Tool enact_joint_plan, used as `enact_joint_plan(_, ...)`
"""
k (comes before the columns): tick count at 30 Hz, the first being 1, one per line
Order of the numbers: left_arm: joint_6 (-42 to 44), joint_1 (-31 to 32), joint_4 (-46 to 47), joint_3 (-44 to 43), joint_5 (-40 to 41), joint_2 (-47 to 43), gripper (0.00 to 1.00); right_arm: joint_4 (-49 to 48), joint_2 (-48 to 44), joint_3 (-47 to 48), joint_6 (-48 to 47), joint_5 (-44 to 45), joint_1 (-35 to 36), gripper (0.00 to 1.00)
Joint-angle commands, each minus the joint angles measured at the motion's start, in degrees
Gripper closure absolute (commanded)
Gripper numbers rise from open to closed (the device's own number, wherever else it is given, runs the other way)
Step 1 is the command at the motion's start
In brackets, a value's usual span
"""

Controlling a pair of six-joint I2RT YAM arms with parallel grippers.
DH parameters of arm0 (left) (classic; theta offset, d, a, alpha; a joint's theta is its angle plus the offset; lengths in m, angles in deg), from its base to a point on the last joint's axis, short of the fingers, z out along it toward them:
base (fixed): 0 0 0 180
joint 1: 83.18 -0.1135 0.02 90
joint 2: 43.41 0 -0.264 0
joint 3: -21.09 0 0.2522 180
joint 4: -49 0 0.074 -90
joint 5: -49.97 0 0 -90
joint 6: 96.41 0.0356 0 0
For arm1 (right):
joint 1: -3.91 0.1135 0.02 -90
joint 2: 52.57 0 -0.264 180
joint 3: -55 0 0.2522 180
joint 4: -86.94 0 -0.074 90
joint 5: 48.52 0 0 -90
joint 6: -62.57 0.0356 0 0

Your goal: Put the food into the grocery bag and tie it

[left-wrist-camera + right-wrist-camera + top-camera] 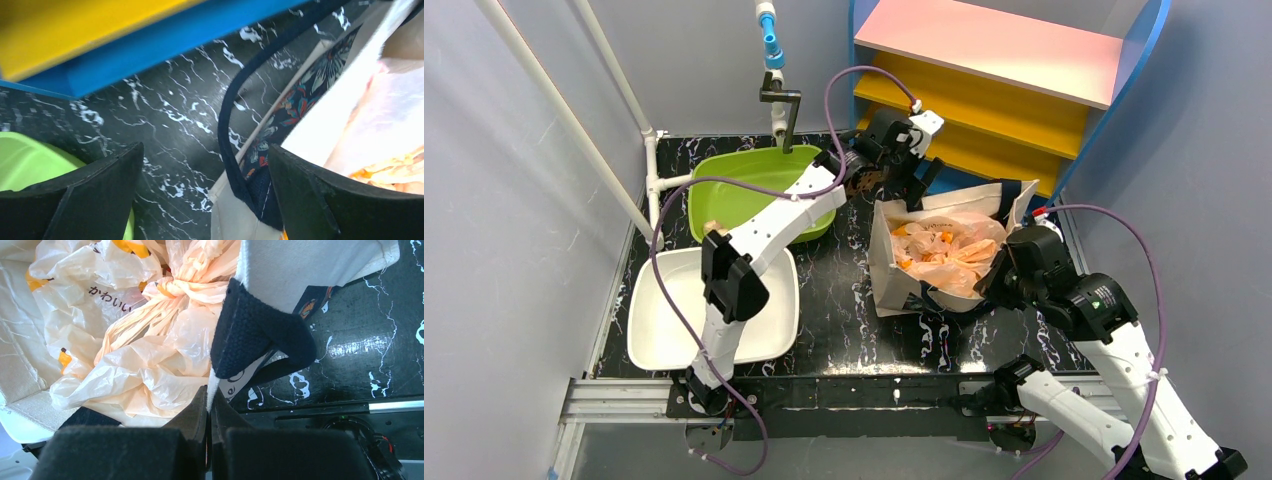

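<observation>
Beige grocery bag lies just beyond the right tool.

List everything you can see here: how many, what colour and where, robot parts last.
grocery bag: one, translucent beige with yellow marks, inside the canvas tote
canvas tote: one, cream with navy handles, right half of table
basin: one, green, far left
tray: one, white, near left
shelf unit: one, blue frame, yellow and pink boards, far right
tap: one, dark, above basin
table: one, black marbled
left gripper: one, black, open, by the tote's far handle
right gripper: one, black, shut on the tote's near rim
</observation>
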Motion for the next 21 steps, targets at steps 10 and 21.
enact_joint_plan(10, -9.2, -0.5, 0.7, 2.5, -19.6, -1.4, 0.16, -2.2, 0.1, 2.0, -2.4, -2.3, 0.0, 0.99)
enact_joint_plan(21, -10.1, -1.1, -1.0, 3.0, -23.9, -1.2, 0.65, -2.9, 0.4, 1.8, -3.2, -2.7, -0.1, 0.99)
